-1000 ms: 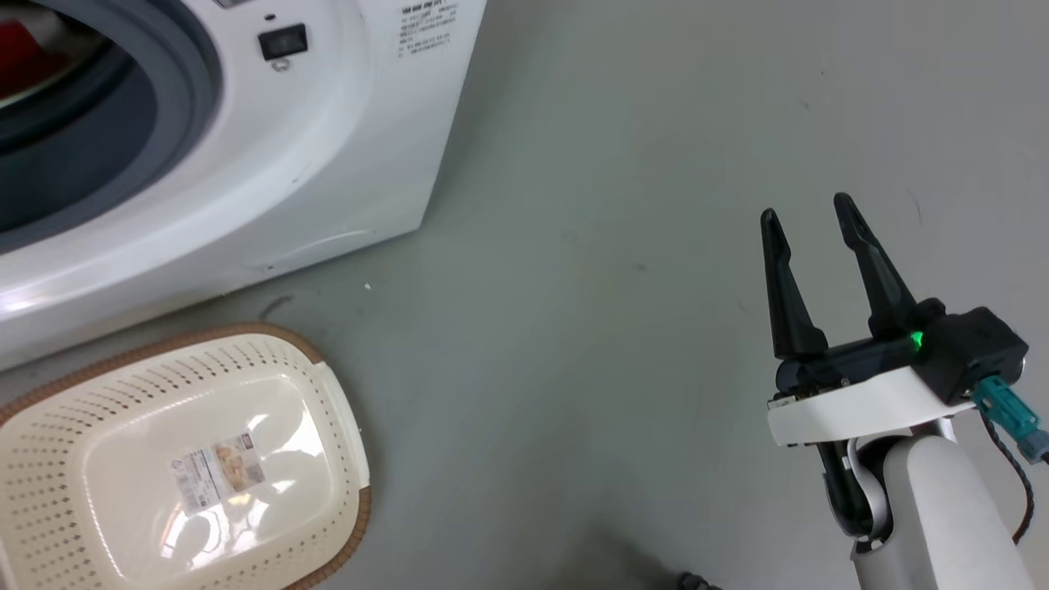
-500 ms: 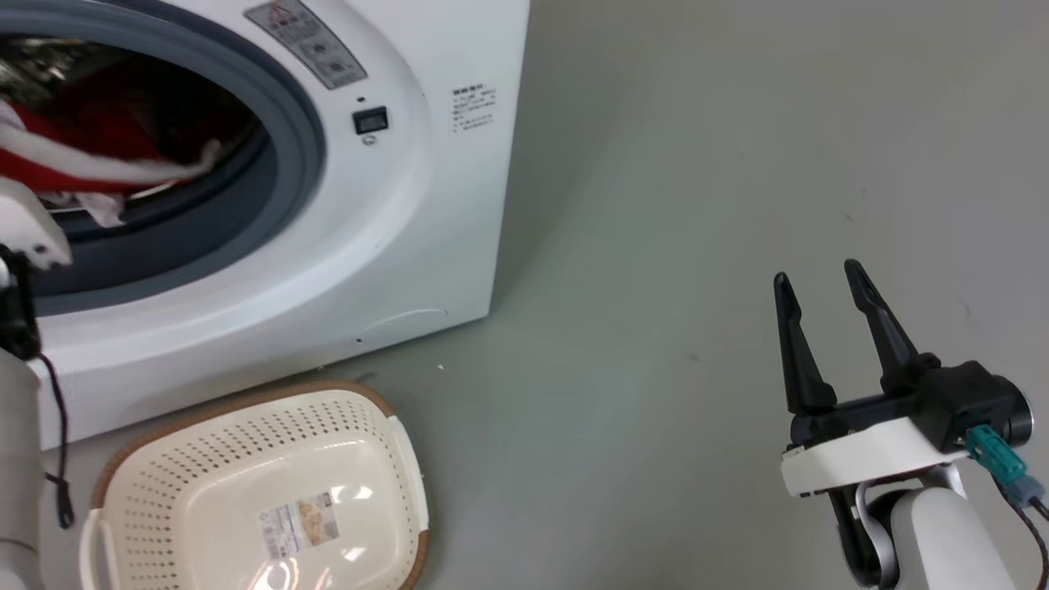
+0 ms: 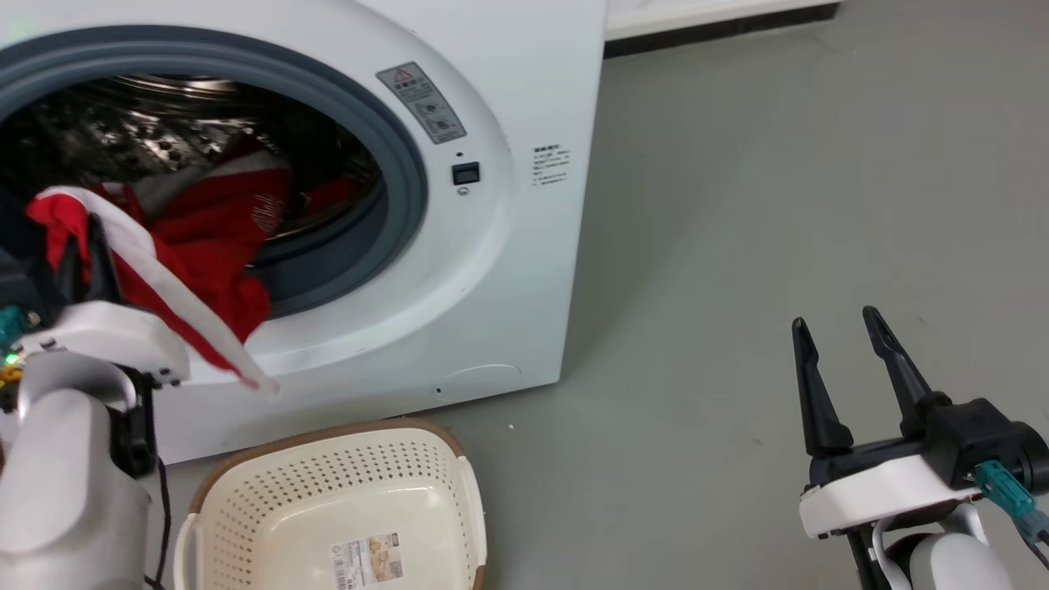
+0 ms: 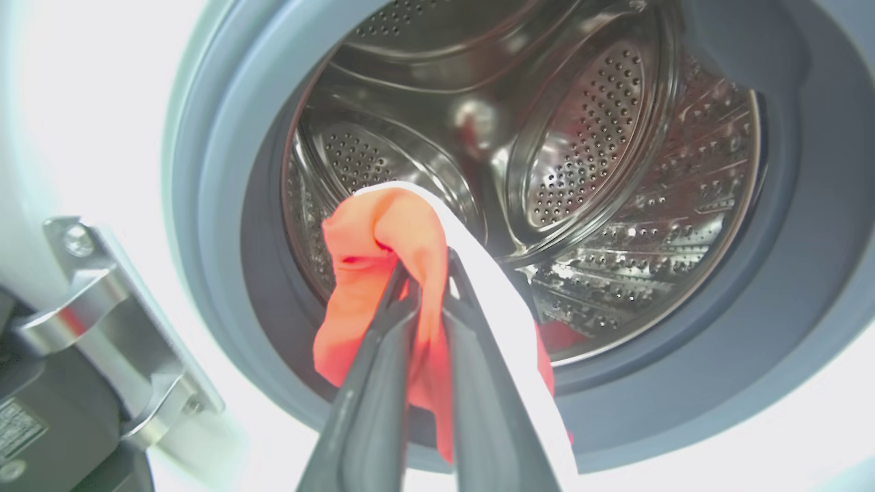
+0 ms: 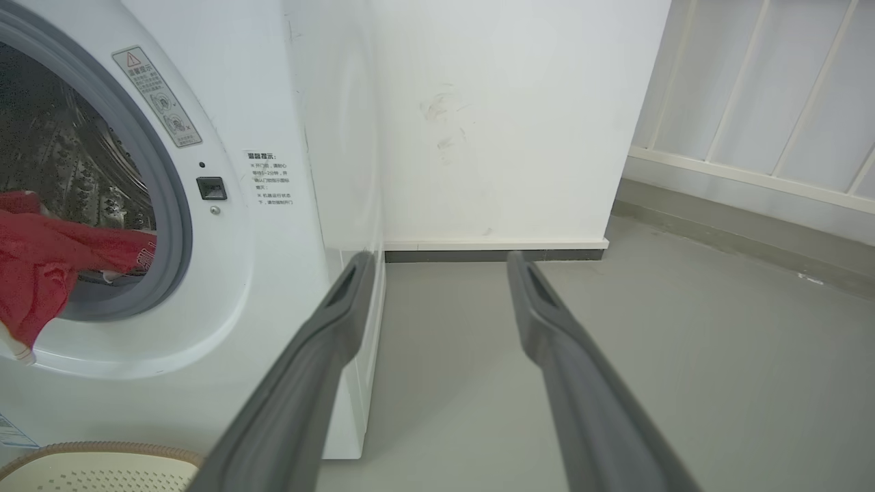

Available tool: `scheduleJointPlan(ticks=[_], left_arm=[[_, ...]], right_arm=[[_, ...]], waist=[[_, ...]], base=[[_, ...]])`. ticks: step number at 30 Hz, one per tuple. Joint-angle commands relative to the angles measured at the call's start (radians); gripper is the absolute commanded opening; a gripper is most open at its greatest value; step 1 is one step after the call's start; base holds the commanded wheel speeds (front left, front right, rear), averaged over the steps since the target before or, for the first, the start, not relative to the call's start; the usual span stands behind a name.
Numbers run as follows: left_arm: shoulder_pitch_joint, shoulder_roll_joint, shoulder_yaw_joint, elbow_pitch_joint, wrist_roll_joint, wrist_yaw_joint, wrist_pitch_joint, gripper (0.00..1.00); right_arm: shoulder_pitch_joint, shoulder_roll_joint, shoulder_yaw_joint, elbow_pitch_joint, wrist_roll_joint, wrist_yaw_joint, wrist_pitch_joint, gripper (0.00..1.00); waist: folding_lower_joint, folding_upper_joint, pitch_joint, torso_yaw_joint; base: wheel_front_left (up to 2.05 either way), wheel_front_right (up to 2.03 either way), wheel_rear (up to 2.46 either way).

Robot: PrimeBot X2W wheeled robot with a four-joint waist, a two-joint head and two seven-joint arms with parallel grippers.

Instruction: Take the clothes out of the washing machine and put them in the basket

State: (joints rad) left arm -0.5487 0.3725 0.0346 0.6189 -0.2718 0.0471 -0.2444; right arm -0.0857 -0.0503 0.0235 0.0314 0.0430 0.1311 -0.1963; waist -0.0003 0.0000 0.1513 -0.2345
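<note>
right pincer point(image 3: 833, 317): long black fingers point(image 3: 813, 393) | white wrist plate point(image 3: 881, 497) (teal plug point(image 3: 1003, 485)) | pale forearm point(image 3: 951, 575)

The bottom edge crops the basket point(image 3: 270, 501) (head view); the sticker point(image 3: 551, 165) is too small to read.

Head view looks down on the washing machine point(image 3: 508, 287) front, basket point(image 3: 328, 479) and floor point(image 3: 778, 205); left wrist view sits close before the porthole point(image 4: 219, 171), facing into the drum point(image 4: 588, 137); right wrist view looks low, level, farther off; all share the porthole.
</note>
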Motion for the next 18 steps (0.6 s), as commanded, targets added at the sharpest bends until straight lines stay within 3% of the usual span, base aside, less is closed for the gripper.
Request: scheduleJointPlan(ticks=[1,7,18], left_arm=[[0.017,-0.003,-0.001,-0.013,-0.003,0.005,0.002,0.0],[0.177,-0.046,-0.015,-0.215,-0.012,0.031,0.032,0.0],[0.48,-0.146,-0.088,-0.604,0.004,0.118,0.14,0.0]], right_arm=[[0.013,0.0,0.001,-0.006,-0.004,-0.001,0.002,1.0],[0.046,0.0,-0.005,-0.044,-0.011,-0.001,0.029,1.0],[0.055,0.0,-0.013,-0.089,-0.023,-0.001,0.056,1.0]], waist=[[0.0003,0.0,-0.023,0.025],[0.0003,0.0,-0.048,0.066],[0.0003,0.0,-0.034,0.116]], base=[[0.0,0.0,0.0],[0.0,0.0,0.0],[0.0,0.0,0.0]])
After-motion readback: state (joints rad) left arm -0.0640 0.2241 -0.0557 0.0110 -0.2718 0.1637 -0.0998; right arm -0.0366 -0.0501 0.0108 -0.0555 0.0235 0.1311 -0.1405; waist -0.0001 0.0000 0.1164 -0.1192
